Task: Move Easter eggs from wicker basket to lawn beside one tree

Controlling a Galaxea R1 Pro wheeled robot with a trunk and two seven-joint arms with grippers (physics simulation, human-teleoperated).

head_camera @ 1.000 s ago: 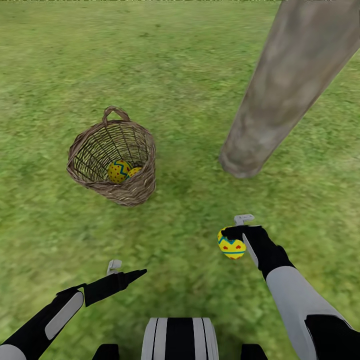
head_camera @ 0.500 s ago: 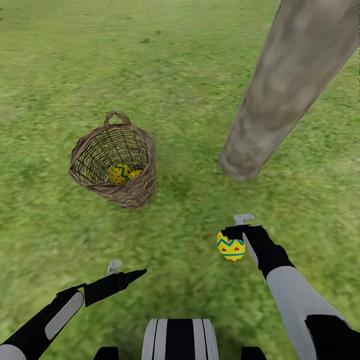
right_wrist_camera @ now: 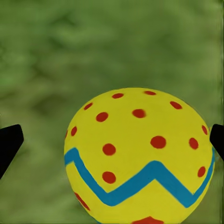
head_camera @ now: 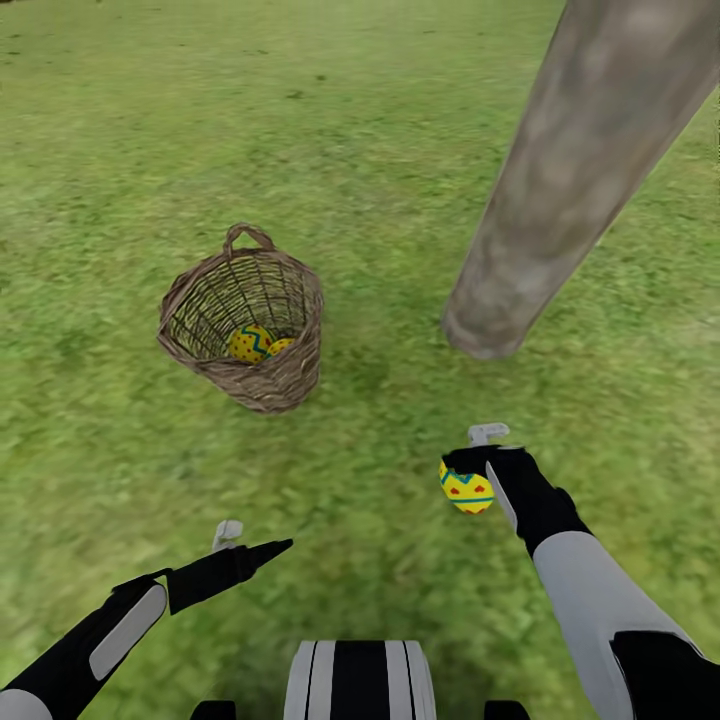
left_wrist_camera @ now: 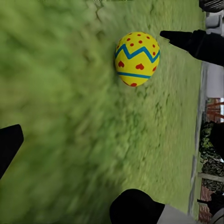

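My left gripper (head_camera: 250, 540) hangs low at near left over the lawn (head_camera: 380, 150), holding nothing; can't tell if its fingers are spread. Wicker basket (head_camera: 285, 375) stands further out, left of centre, two Easter eggs (head_camera: 250, 343) inside. My right gripper (head_camera: 478, 452) pinches a third egg (head_camera: 466, 490) above grass, near the tree (head_camera: 560, 190) trunk base at far right.

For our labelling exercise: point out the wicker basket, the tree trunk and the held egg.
wicker basket (head_camera: 285, 372), head view, its front woven wall.
tree trunk (head_camera: 560, 190), head view, middle of the bark.
held egg (head_camera: 467, 492), head view, its yellow shell.
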